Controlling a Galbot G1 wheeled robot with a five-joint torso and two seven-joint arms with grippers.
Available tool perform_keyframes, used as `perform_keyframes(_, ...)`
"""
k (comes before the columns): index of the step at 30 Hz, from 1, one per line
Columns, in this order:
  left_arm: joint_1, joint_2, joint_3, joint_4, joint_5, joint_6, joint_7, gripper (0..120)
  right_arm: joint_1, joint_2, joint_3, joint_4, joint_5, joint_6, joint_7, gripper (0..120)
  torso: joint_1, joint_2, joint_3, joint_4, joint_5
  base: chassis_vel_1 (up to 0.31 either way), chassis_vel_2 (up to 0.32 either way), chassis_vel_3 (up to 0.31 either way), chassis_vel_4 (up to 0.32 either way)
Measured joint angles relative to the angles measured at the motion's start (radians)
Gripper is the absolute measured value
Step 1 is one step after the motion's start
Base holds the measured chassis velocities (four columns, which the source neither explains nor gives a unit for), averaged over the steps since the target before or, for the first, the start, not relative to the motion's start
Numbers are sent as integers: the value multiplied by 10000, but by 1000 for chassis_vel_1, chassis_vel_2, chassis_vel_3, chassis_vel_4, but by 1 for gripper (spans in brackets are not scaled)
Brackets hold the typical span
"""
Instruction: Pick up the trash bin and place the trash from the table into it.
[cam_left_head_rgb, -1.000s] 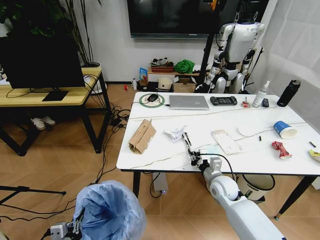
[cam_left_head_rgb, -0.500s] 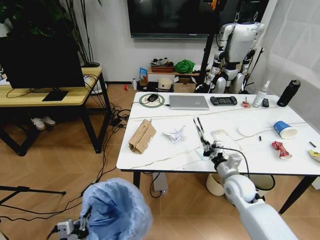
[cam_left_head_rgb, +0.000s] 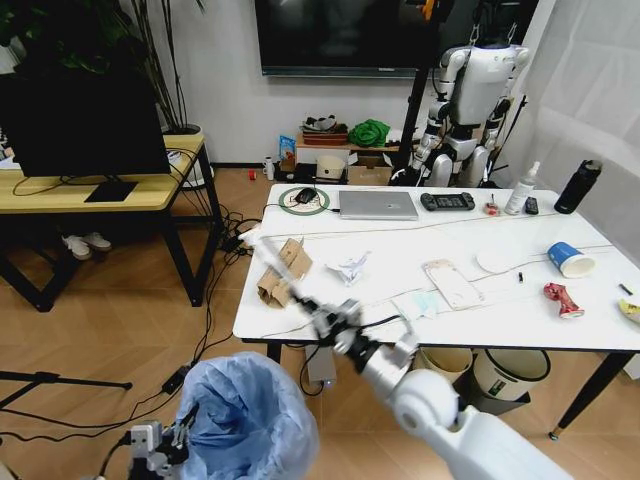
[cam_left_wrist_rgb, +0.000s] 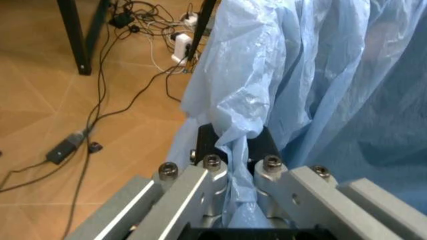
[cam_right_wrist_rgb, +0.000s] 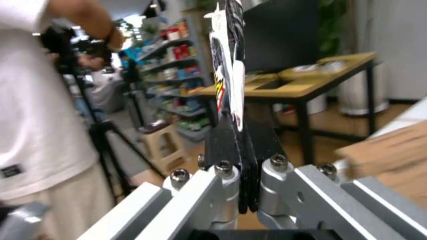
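The trash bin, lined with a puffy light-blue bag, hangs low at the front left. My left gripper is shut on the bag's rim. My right gripper reaches past the table's front left edge, above the bin. It is shut on a thin black-and-white wrapper that stands up from the fingers. On the table lie a torn cardboard box, crumpled paper, a clear plastic pack, a blue cup and a crushed red can.
A silver laptop and a black bottle stand at the table's far side. Cream buckets sit under the table. A wooden desk stands to the left, with cables across the floor between.
My right arm has swung left from over the middle of the table to beyond its left front edge, carrying the wrapper. The bin in my left gripper has shifted slightly right.
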Motion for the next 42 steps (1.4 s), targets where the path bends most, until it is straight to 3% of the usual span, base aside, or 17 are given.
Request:
perform_keyframes(3, 53, 454, -162, 59, -33, 3, 27, 0, 523, 132, -1253, -165, 398, 157, -7, 0, 0, 0, 0, 0, -5, 0, 0, 0, 0)
perform_keyframes(10, -208, 382, -275, 9, -245, 40, 21, 0, 765, 21, -2420, 119, 517, 46, -35, 0, 0, 0, 0, 0, -4, 0, 0, 0, 0)
perform_keyframes(21, -186, 204, -425, -398, -583, 132, -88, 0, 640, -144, -3319, 452, 2, -488, 1067, 1, 0, 0, 0, 0, 0, 0, 0, 0, 0)
perform_keyframes(33, -21, -22, -776, -723, -779, 166, -106, 0, 63, -314, -2783, 765, -862, -163, 938, 43, 0, 0, -1, -1, 0, 0, 0, 0, 0)
perform_keyframes(38, 30, -229, -683, -703, -578, 145, -35, 0, 332, 224, -2301, 854, -56, -274, 1331, 59, 0, 0, -1, -2, -1, 0, 0, 0, 0)
perform_keyframes(42, 234, -537, -703, -829, -362, 78, 126, 0, 1204, 1800, -1590, 44, 587, -1269, 2597, 78, 0, 0, 0, 1, 2, 0, 0, 0, 0)
